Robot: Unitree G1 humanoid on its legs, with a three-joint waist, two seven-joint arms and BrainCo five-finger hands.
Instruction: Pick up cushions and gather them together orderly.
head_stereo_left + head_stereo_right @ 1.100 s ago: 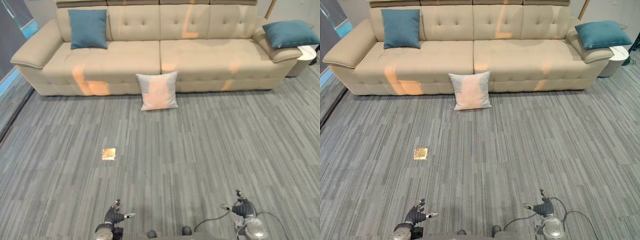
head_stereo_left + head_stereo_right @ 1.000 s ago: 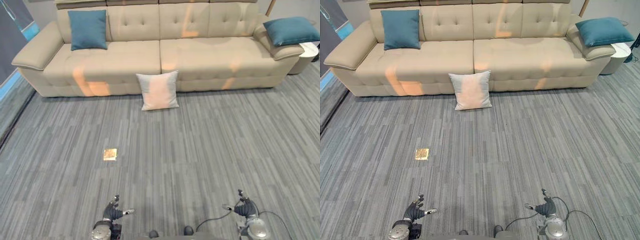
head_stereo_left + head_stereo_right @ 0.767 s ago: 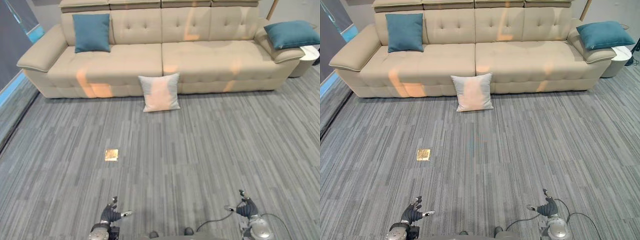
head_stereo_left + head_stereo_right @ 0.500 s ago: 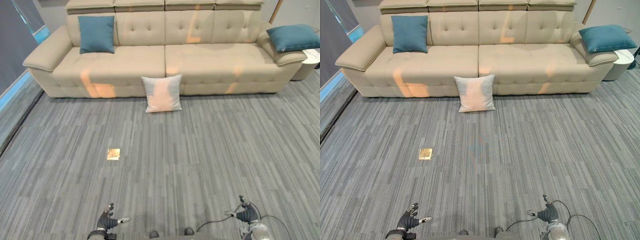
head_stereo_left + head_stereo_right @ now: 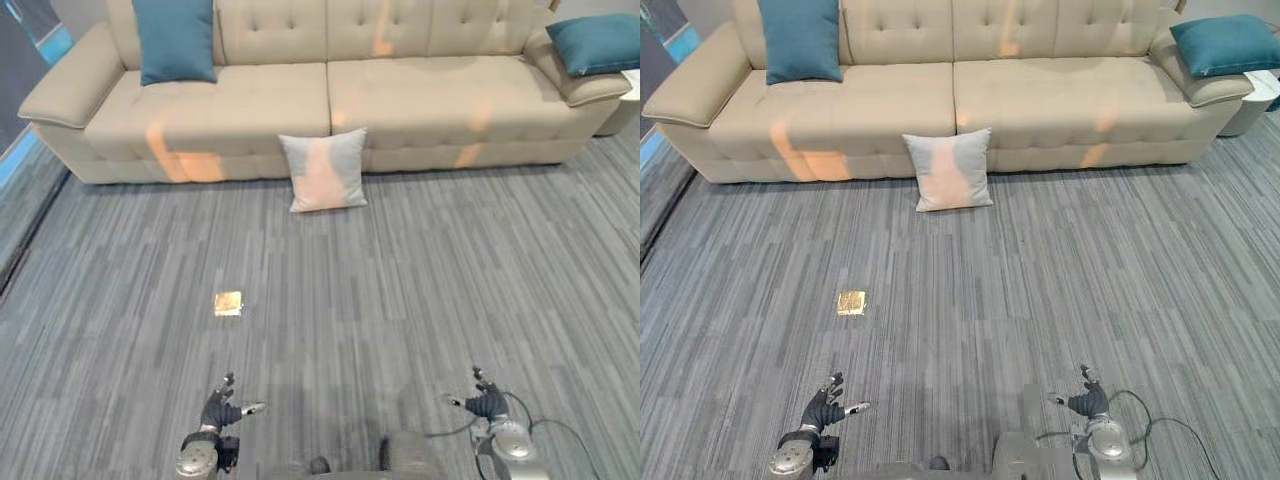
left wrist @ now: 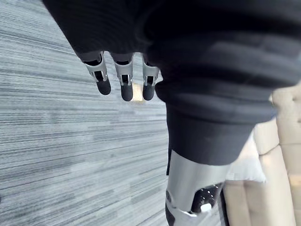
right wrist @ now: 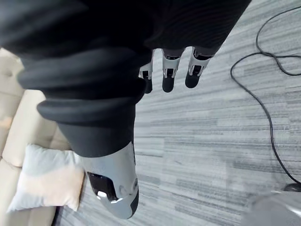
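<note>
Cushions lay apart: a pale grey cushion point(image 5: 322, 170) stood on the carpet point(image 5: 400, 290) at 12 o'clock, leaning on the front of the beige sofa point(image 5: 420, 100). The left teal cushion point(image 5: 175, 38) stood on the seat at 11 o'clock against the backrest, and the right teal cushion point(image 5: 597, 42) lay on the armrest at 1 o'clock. L hand point(image 5: 218, 410) at 7 o'clock & R hand point(image 5: 485, 402) at 5 o'clock hung low over the carpet, well apart from all cushions, fingers loosely spread, holding nothing.

Head stereo looks down, sofa point(image 5: 250, 95) ahead; wrist views close; share cushion point(image 5: 322, 170)
</note>
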